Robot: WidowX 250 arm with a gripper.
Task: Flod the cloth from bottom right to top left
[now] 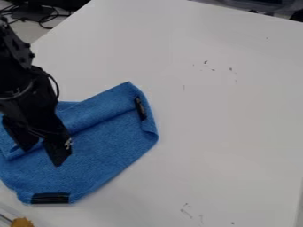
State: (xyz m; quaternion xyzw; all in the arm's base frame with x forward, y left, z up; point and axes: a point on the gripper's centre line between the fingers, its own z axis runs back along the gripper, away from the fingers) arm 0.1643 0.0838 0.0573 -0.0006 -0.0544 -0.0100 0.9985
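One white, marked table (225,133) bears the blue cloth (106,146), cables (42,20) beyond

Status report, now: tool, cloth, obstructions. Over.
Tool open, over left part of blue cloth. Cloth partly folded, fold running along its upper side. Orange item at bottom left, off the cloth, likely not in the way. Over.

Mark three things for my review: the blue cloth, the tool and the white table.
Blue cloth (100,150): camera view, on its lower middle.
Tool (41,156): camera view, midway between its fingertips.
White table (231,119): camera view, on bare tabletop.
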